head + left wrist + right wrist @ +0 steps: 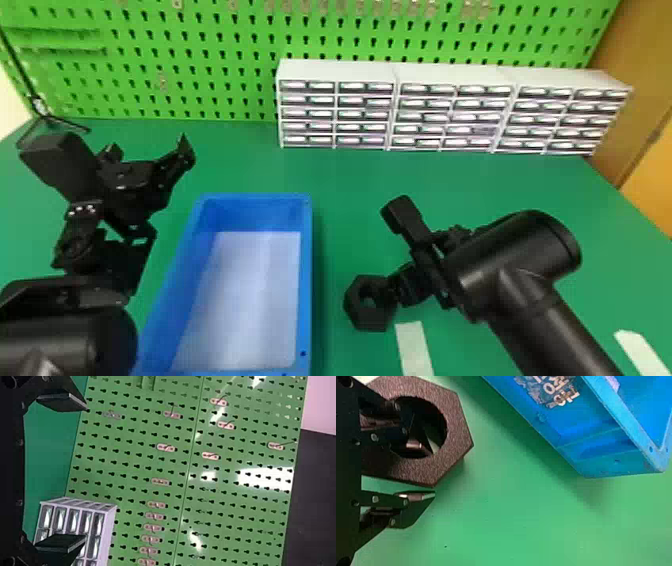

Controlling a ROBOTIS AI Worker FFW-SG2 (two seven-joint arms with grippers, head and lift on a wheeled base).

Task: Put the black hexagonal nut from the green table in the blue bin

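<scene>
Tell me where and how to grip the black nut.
The nut is probably best pinched by its ring wall, between the hole and an outer flat, coming from the side away from the blue bin. Its wide, open hole leaves room inside the wall, and its flat sides should resist slipping.

A workshop — green pegboard (215,60) with metal hooks (156,505), small-parts drawers (450,115) lined along a green counter (240,165).
</scene>
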